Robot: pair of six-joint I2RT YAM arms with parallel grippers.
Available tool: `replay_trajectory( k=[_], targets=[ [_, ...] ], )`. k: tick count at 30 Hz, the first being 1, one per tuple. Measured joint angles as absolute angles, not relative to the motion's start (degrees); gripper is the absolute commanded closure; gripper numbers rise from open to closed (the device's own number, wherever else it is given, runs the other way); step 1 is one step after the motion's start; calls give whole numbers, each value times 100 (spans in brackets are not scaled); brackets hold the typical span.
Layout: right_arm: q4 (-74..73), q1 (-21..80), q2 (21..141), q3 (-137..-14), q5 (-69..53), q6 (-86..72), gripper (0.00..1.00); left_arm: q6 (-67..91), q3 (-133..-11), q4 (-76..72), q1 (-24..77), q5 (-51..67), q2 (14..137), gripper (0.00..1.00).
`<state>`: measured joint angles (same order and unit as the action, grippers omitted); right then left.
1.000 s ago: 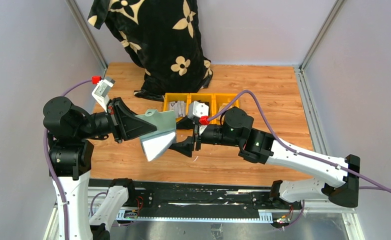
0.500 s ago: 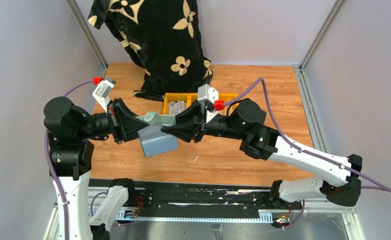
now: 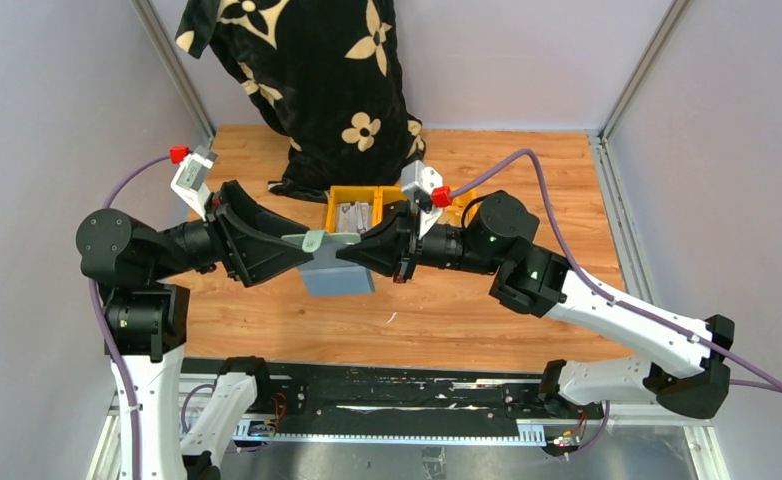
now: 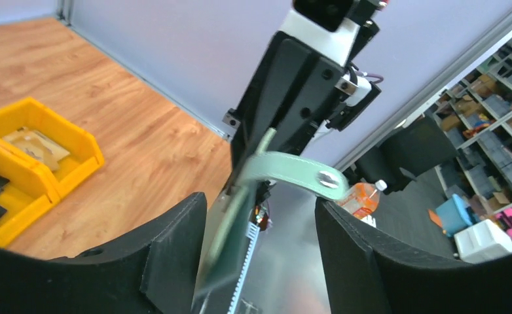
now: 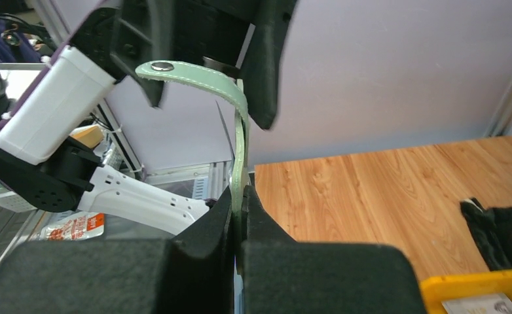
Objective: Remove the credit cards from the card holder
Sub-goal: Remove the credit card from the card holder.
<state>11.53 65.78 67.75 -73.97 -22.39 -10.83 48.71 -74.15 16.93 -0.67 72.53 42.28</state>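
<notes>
Card holder: you have the sage-green card holder [image 3: 335, 268] up in the air at the middle of the top view, over the worktop [image 3: 527, 180] and clear of it. It hangs open, its pale blue-grey inside facing the camera.

Snap tab: the short snap tab [image 3: 314, 240] sticks out at the holder's upper left edge. In your right wrist view it curls over to the upper left of the frame, its metal stud showing.

Right end effector: your right end effector [image 3: 355, 256] comes in from the right of the frame, and its fingers are clamped together on the holder's green edge.

Left end effector: your left end effector [image 3: 301, 254] comes in from the left. Its fingers stand wide apart with the holder's edge between them, and your left wrist view shows a gap only on the right.

Credit cards: you cannot make them out in the holder's pockets from any view.

Yellow bins: the yellow bins [image 3: 382, 205] sit in a row on the worktop just above the holder in the frame, with greyish contents you cannot identify.

Cloth: a black flower-print cloth [image 3: 317, 80] hangs at the upper middle.
</notes>
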Motion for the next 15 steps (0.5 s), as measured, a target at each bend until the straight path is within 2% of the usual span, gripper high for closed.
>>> replay_trajectory(
  k=[4,8,12,15],
  targets=[
    [867,6326,6635,-7397,-2248,-1208,100,4888,-7548,1494,-67,7126,4209,28],
    [749,6287,6624,-7524,-2362,-1304,100,5068,-7199,1076,-67,7126,3942,28],
    [615,6287,6783,-7870,-2655,-1431,100,4923,-6733,1140,-67,7129,3614,31],
    [580,6287,6925,-8110,-2856,-1516,100,4678,-6654,1345,-67,7126,3568,41]
  ],
)
